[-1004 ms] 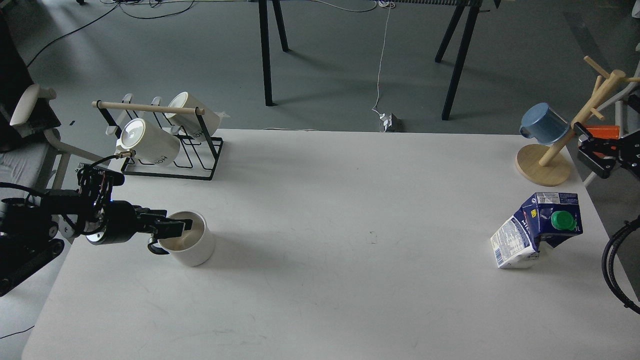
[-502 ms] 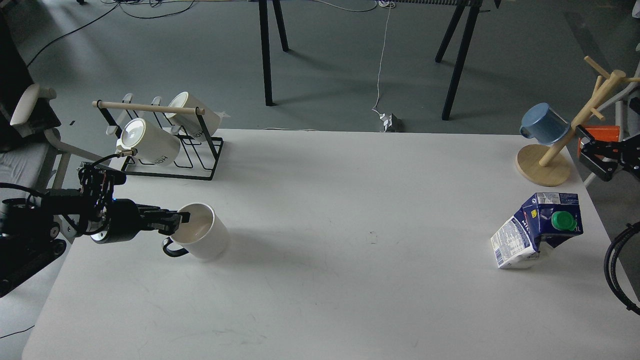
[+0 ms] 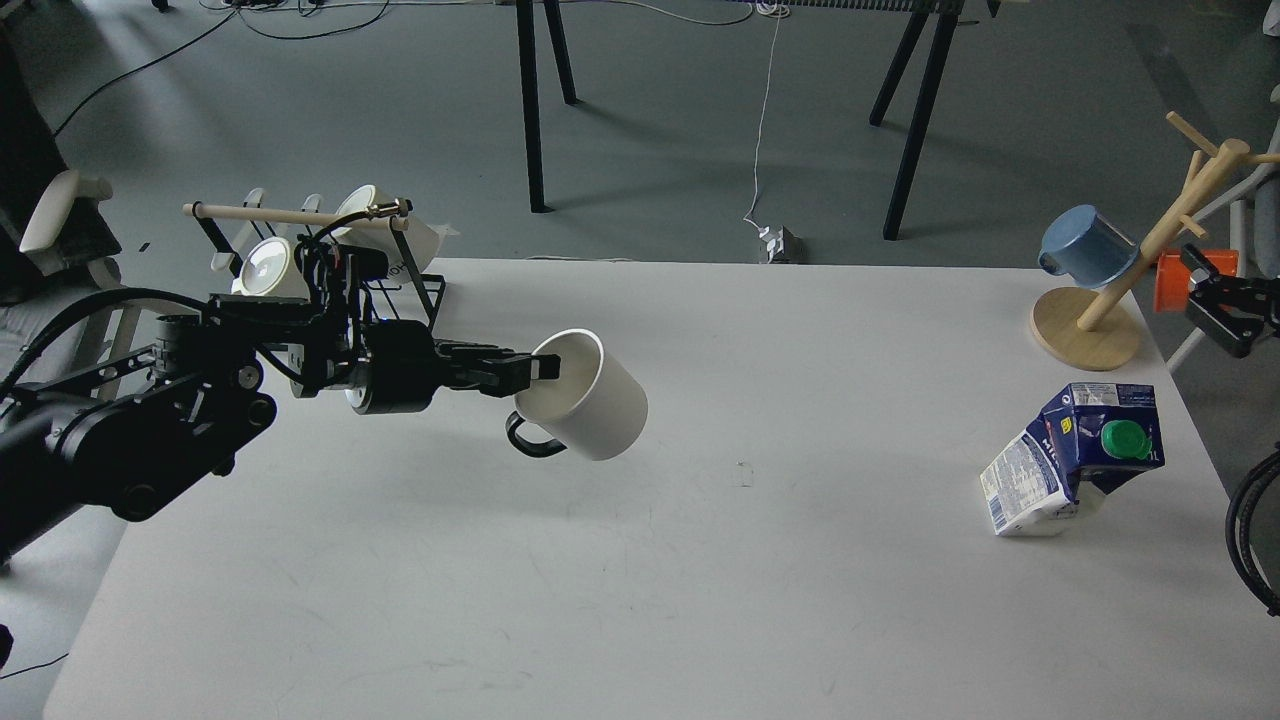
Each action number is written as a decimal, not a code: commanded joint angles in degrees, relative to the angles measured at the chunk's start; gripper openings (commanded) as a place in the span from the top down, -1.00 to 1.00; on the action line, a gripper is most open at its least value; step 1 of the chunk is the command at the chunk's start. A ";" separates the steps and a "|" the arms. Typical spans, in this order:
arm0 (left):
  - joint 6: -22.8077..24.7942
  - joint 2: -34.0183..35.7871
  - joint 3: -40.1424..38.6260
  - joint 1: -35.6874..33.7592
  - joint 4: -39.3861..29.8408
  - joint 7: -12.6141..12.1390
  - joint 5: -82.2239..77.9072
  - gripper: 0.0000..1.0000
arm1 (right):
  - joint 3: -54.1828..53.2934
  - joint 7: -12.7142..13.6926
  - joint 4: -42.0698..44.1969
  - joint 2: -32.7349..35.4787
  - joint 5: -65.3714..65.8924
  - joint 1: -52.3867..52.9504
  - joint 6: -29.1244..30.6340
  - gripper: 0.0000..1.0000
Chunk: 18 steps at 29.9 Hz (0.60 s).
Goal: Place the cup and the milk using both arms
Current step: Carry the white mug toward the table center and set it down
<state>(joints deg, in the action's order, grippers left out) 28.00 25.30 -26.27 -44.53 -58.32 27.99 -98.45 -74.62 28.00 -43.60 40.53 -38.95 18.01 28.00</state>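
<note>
My left gripper [image 3: 535,369] is shut on the rim of a white cup [image 3: 592,408] and holds it tilted above the table [image 3: 700,560], left of centre, with its black handle hanging below. A blue and white milk carton [image 3: 1075,458] with a green cap stands upright on the table at the right. My right gripper [image 3: 1225,312] is beyond the table's right edge, above the carton and beside the wooden mug tree [image 3: 1120,290]; its fingers cannot be told apart.
A black wire rack [image 3: 330,290] with a wooden bar holds two white mugs at the back left, behind my left arm. A blue mug [image 3: 1085,245] hangs on the mug tree at the back right. An orange object sits off the table's right edge.
My left gripper has lifted the white cup off the table and carried it right, toward the centre. My right gripper has drifted a little to the right.
</note>
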 commanded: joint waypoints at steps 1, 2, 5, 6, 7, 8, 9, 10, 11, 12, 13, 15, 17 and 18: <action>0.00 -7.70 0.34 -0.65 5.57 0.01 -2.61 0.92 | -0.09 0.00 0.45 0.07 0.02 0.01 0.00 -0.97; 0.00 -9.11 0.34 -0.65 6.80 0.01 -3.76 0.92 | -0.09 0.00 0.45 0.33 -0.07 0.09 0.00 -0.97; 0.00 -12.63 0.52 -0.48 10.94 0.01 -7.71 0.91 | -0.09 0.00 0.45 0.78 0.02 0.01 0.00 -0.97; 0.00 -13.51 0.95 -0.39 11.64 0.01 -9.03 0.91 | -0.09 0.00 0.45 0.86 0.02 0.09 0.00 -0.97; 0.00 -14.04 1.48 -0.21 12.08 0.01 -10.00 0.91 | -0.09 0.00 0.45 0.86 0.02 0.09 0.00 -0.97; 0.00 -14.39 2.18 -0.12 12.26 0.01 -10.53 0.91 | -0.09 0.00 0.45 0.86 0.02 0.09 0.00 -0.97; 0.00 -14.57 3.06 -0.12 12.26 0.01 -10.71 0.91 | -0.09 0.00 0.45 0.86 0.02 0.09 0.00 -0.97; 0.00 -14.66 3.76 -0.04 12.35 0.01 -10.80 0.90 | 0.00 0.00 0.45 0.86 0.02 0.01 0.00 -0.97; 0.00 -14.75 4.55 -0.03 12.53 0.01 -10.80 0.89 | 0.00 0.00 0.45 0.86 0.02 0.09 0.00 -0.97; 0.00 -14.75 5.08 0.05 13.05 0.01 -10.80 0.88 | 0.00 0.00 0.45 0.86 0.02 0.01 0.00 -0.97; 0.00 -14.75 5.35 0.05 13.49 0.01 -10.80 0.87 | 0.00 0.00 0.45 0.86 0.02 0.01 0.00 -0.97; 0.00 -14.66 5.87 0.05 13.93 0.01 -10.89 0.85 | 0.00 0.00 0.45 0.86 0.02 0.01 0.00 -0.97; 0.00 -14.66 6.05 0.05 13.93 0.01 -10.89 0.83 | 0.00 0.00 0.80 0.86 0.02 0.01 0.00 -0.97; 0.00 -14.57 6.05 0.05 13.93 0.01 -10.89 0.82 | 0.00 0.00 1.06 0.86 0.02 0.01 0.00 -0.97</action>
<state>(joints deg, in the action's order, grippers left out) 28.01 10.61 -20.47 -44.49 -44.51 28.00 -109.32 -74.62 28.00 -43.08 41.39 -38.96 18.04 28.00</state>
